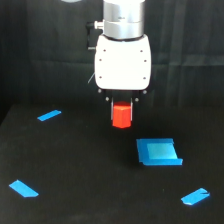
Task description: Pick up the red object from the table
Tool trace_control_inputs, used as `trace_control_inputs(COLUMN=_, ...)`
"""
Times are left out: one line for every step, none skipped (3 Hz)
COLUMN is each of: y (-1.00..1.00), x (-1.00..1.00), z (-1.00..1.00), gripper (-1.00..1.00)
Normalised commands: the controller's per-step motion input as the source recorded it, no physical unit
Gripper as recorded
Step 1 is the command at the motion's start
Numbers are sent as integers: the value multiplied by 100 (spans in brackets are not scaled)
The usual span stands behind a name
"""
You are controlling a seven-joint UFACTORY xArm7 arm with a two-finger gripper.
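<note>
Nearest the camera, two flat blue strips lie on the black surface [75,200]: one at the exterior view's left [23,188], one at its right [195,196]. Both are well apart from the arm's work and pose little hazard unless the arm sweeps low.

Further in sits the blue square piece [158,152], flat on the table with a blue tape border, just below and to the right of the red block in the exterior view. If the block slips free, it may land on or beside this piece and bounce or roll, which would make a second grasp harder.

Beyond that, the red hexagonal block [121,115] hangs between the jaws of the end effector [121,104], clenched on the block's sides and apparently lifted clear of the surface, though no clear shadow confirms the gap. The fingers reach well down the block's sides, so the hold does not look shallow, though a fast lift or a jolt could shake it loose. Its angled faces may also let it twist between flat pads.

Farthest back, another blue strip [49,115] lies at the exterior view's left, clear of any likely path.
</note>
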Motion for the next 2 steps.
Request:
trace_control_inputs(y=-1, x=1, z=12, gripper=-98)
trace_control_inputs(y=4, x=4, z=15, gripper=-100)
